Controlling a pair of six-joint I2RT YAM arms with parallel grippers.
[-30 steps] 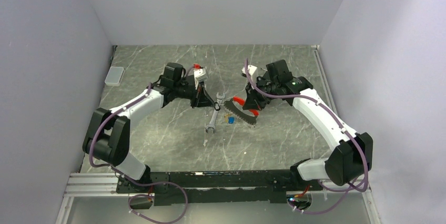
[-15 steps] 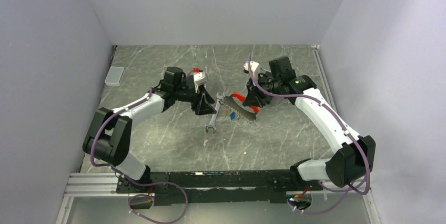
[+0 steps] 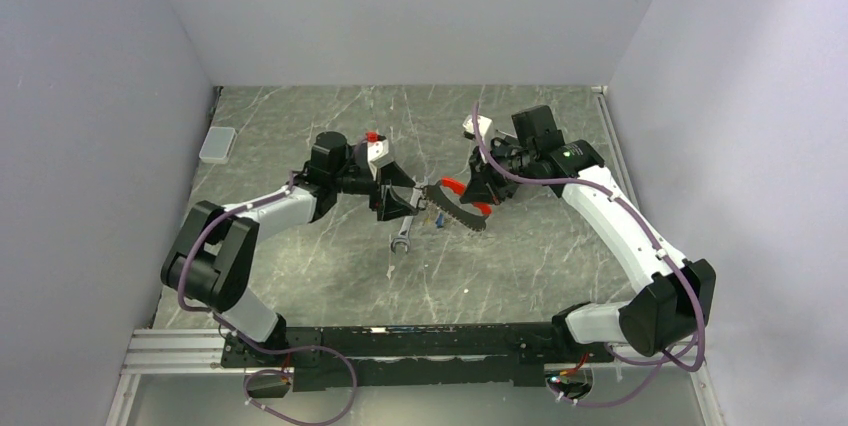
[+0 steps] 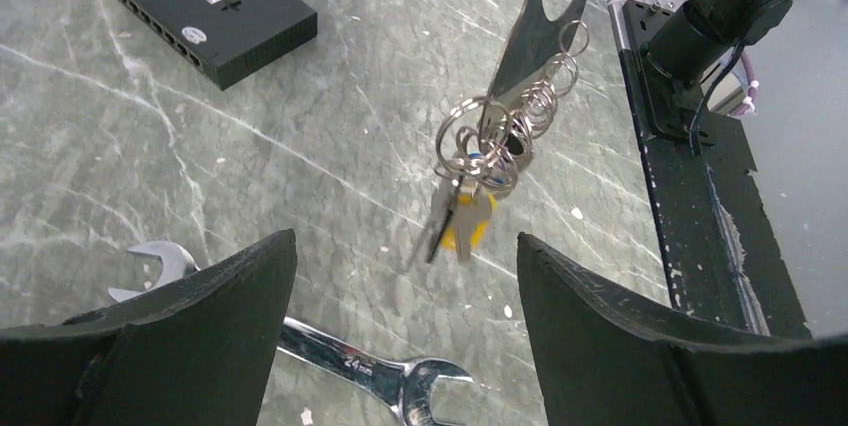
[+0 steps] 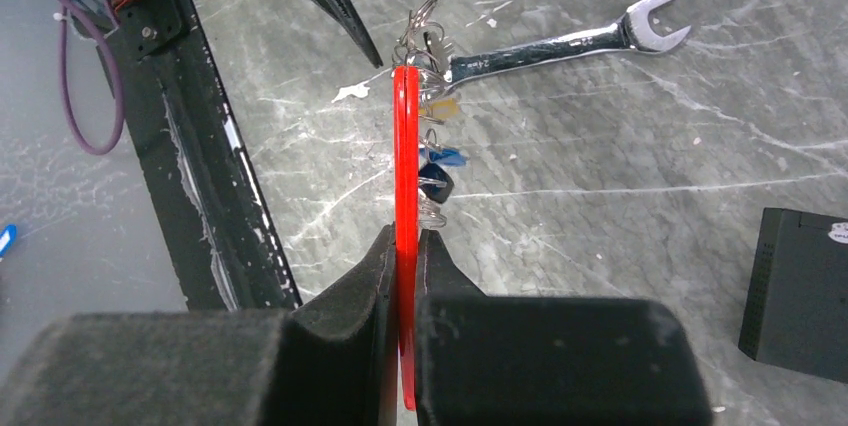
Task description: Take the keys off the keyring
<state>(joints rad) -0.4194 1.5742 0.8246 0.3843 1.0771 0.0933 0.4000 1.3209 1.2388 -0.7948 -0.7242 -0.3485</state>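
My left gripper (image 3: 405,196) stands wide open and holds nothing. My right gripper (image 3: 478,196) is clamped shut on the keyring (image 3: 462,214), a small grey curved strap with red parts and thin metal rings.

**Top view.** The keyring hangs between my two arms, apparently clear of the grey marbled table (image 3: 300,126). The keys (image 3: 437,218), a bunch of tiny brass, silver and blue-headed pieces, dangle from its lower end. They are near the long silver open-ended wrench (image 3: 402,236).

**Left wrist view.** The keys (image 4: 460,221) hang ahead of my open fingers (image 4: 200,326) and touch neither one. The wrench (image 4: 370,371) carries a stamped "24". A flat black box (image 4: 200,6) has a white label, but its print is too small to read.

**Right wrist view.** My pads (image 5: 350,286) pinch the red edge of the keyring (image 5: 405,146). The keys (image 5: 435,171) are strung beside it.

**Handling.** I judge the keys to be light, rigid and slick, and free to swing. The rings are likely springy and will resist opening. I would grip one key across the flat faces of its head.
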